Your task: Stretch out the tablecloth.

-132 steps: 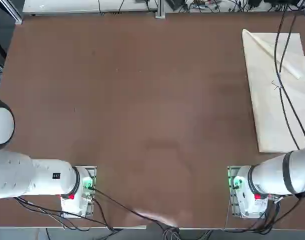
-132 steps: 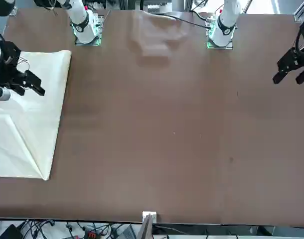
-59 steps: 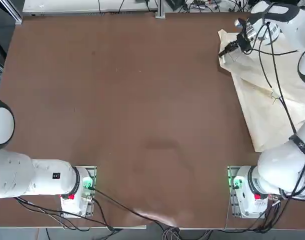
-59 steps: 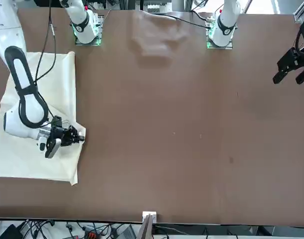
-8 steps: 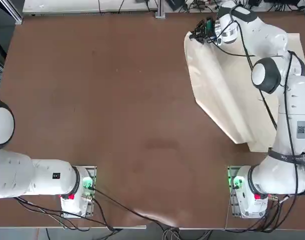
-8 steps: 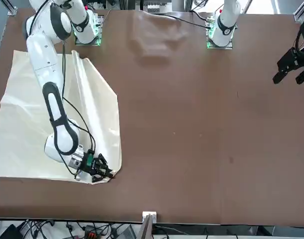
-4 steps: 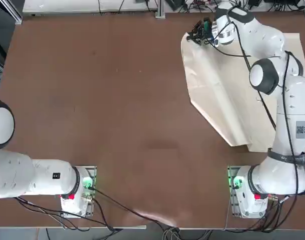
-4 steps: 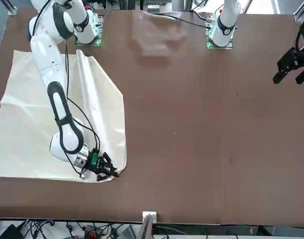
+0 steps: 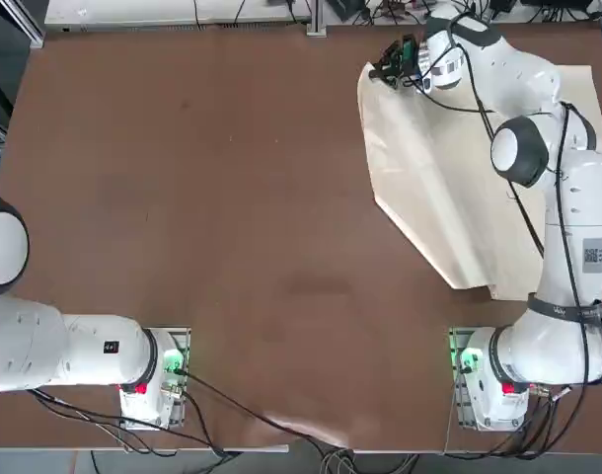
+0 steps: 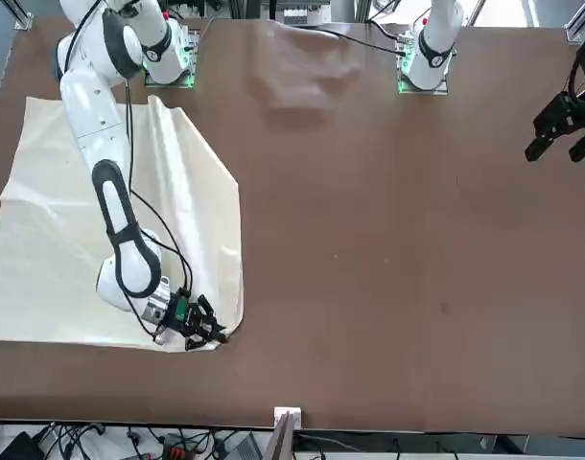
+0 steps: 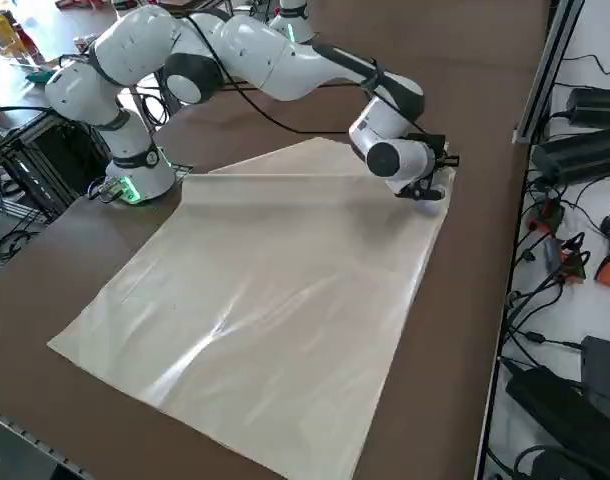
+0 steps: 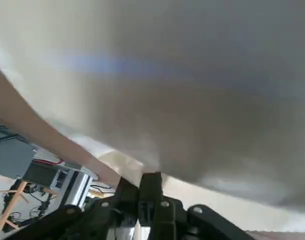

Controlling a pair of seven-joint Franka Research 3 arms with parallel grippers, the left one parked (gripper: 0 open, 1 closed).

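Bare brown worktop [image 9: 232, 197] stretching wide, cable clutter beyond its far edge, thin cream tablecloth [image 9: 459, 178] lying softly creased along the robot's right side, one layer folded over, right claw [image 9: 385, 67] pinching its far corner, low over the worktop.

Cream tablecloth [image 9: 449, 188], partly folded, flat at table's right

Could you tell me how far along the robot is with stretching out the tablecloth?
Partly done. The tablecloth already lies opened over the table's right end, seen from overhead. In hand: the right gripper is shut on its far corner, near the table's far edge. Left: one layer is folded over, with a diagonal edge and creases, and most of the table is uncovered.
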